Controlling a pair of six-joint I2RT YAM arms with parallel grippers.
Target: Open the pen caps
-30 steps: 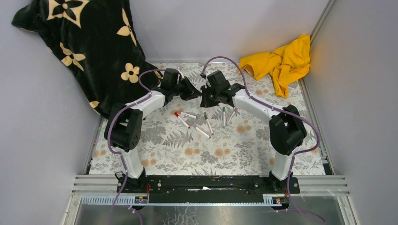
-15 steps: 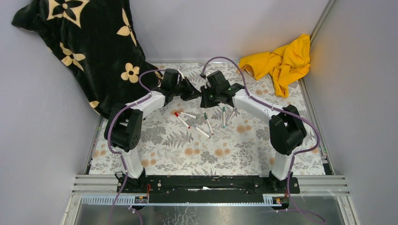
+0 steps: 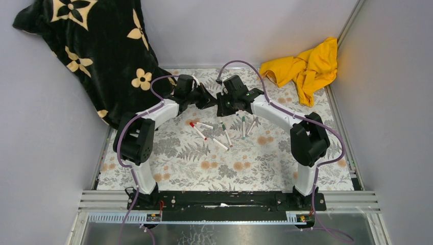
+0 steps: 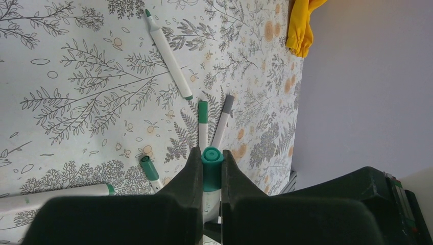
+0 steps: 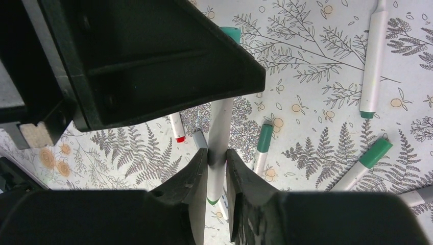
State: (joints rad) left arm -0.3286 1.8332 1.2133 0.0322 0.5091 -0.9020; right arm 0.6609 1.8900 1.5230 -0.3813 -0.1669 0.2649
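Note:
Both grippers meet above the back middle of the table on one white pen. My left gripper [image 3: 208, 102] [image 4: 212, 153] is shut on its teal cap [image 4: 211, 171], whose end sticks out past the fingertips. My right gripper [image 3: 223, 106] [image 5: 217, 153] is opening around the white barrel [image 5: 221, 127] of the same pen. The cap still sits on the barrel. Several more capped pens lie on the cloth below: a red-capped one [image 3: 196, 129] [image 5: 178, 137], green-capped ones [image 3: 226, 133] [image 4: 148, 167] [image 5: 265, 137] and a grey-capped one [image 4: 228, 104].
A yellow cloth [image 3: 306, 66] lies crumpled at the back right corner. A black flowered blanket [image 3: 92, 46] hangs over the back left. Grey walls close in the floral table cover [image 3: 204, 163] on three sides.
The right arm has shifted a little left and toward the back, bringing its gripper closer to the left one. The left grip on the pen is unchanged, but the right gripper has begun to open.

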